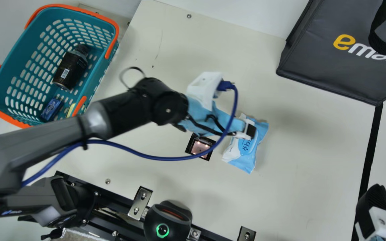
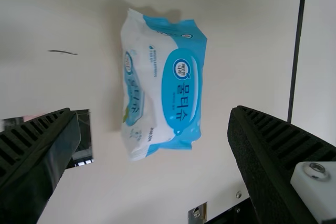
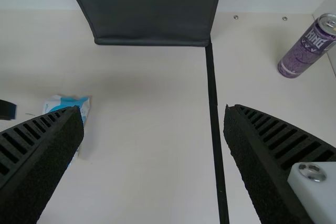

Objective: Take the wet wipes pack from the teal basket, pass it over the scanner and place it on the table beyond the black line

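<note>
In the main view my left gripper (image 1: 250, 130) hangs over the upper part of the wet wipes pack (image 1: 243, 152), which lies on the table just right of the square scanner window (image 1: 199, 148). Seen from the left wrist, the pack (image 2: 157, 85) is below and between the spread fingers of the left gripper (image 2: 153, 113), with nothing held. My right gripper (image 1: 375, 201) is at the lower right, by the black line (image 1: 369, 160). From its own wrist camera, the right gripper (image 3: 152, 111) stands open, and the pack (image 3: 65, 102) is partly hidden behind one finger.
The teal basket (image 1: 94, 90) at upper left holds a dark bottle (image 1: 69, 68) and a small blue pack (image 1: 51, 109). A dark bag (image 1: 327, 67) stands at upper right. Beyond the line is a purple can (image 3: 307, 48). A black device (image 1: 168, 221) sits at the near edge.
</note>
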Robot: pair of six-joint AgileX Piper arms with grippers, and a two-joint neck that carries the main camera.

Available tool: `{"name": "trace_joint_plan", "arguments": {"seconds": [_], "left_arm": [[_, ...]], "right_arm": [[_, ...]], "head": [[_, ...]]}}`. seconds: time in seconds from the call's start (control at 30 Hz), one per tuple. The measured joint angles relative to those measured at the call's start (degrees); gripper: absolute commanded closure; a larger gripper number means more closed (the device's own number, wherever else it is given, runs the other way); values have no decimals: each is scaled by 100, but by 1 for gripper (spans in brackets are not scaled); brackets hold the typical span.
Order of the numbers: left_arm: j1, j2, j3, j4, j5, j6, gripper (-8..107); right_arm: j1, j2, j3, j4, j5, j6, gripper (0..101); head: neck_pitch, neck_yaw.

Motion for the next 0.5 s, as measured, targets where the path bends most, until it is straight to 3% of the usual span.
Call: {"name": "trace_joint_plan", "arguments": {"seconds": [0.23,0.5], "left_arm": [[866,-1031,647,-140,314,1095,9],[1917,-2173,1154,442,648,1810,9]], "right_arm": [[0,0,0,0,0,0,6],[0,0,0,0,0,0,6]], "head": [[0,0],[0,0]]}}
